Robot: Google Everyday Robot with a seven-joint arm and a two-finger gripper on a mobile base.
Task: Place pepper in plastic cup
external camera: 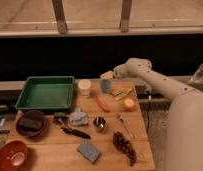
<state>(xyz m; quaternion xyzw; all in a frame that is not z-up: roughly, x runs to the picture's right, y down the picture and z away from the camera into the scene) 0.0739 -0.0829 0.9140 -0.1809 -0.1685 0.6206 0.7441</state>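
The pepper (102, 104), slim and orange-red, lies flat on the wooden table (50, 145) near its middle. The grey-blue plastic cup (105, 86) stands upright behind it, near the table's far edge. My gripper (107, 76) hovers at that far edge, just above and behind the plastic cup, on the end of the white arm (155, 82) that reaches in from the right. It is open and holds nothing. It is well apart from the pepper.
A cream cup (84, 87) stands left of the plastic cup, beside a green tray (45, 92). Yellow sticks (122, 93) and a round orange fruit (129, 104) lie right of the pepper. In front are a metal cup (99, 123), grapes (125, 145), a blue sponge (89, 151) and two bowls.
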